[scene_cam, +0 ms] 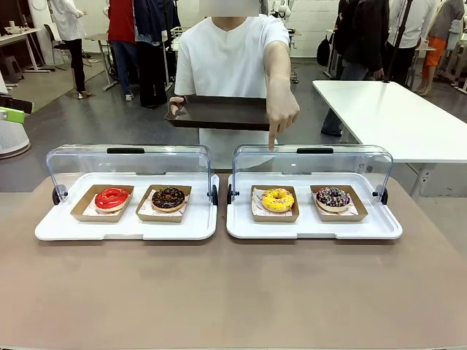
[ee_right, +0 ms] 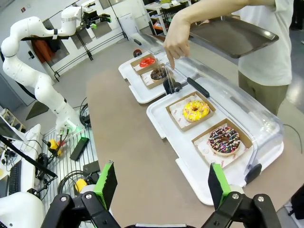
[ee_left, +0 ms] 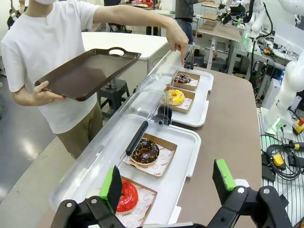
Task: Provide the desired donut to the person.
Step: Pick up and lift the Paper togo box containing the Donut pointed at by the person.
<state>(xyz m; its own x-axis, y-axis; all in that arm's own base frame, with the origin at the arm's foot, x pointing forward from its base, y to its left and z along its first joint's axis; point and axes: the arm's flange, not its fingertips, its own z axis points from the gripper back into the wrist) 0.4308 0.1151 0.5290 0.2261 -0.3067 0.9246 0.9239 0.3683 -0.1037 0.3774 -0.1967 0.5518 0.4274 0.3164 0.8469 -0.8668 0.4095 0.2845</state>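
Note:
The person [scene_cam: 226, 58] stands at the far side and holds a dark brown tray [scene_cam: 219, 111] in one hand. The other hand [scene_cam: 282, 109] points a finger down over the yellow donut [scene_cam: 278, 199] in its cardboard box, second from the right. The same yellow donut [ee_left: 175, 96] [ee_right: 195, 110] lies well ahead of both grippers. My left gripper [ee_left: 168, 183] is open high up, off to the left of the tray with the red donut [ee_left: 127, 195]. Over bare table, my right gripper [ee_right: 162, 184] is open, short of the sprinkled chocolate donut [ee_right: 223, 139].
Two white serving trays [scene_cam: 128, 230] [scene_cam: 314, 230] lie side by side with clear lids [scene_cam: 130, 159] raised at the back. The left one holds the red donut [scene_cam: 112, 198] and a chocolate donut [scene_cam: 168, 198]. A white table [scene_cam: 394, 109] stands behind on the right.

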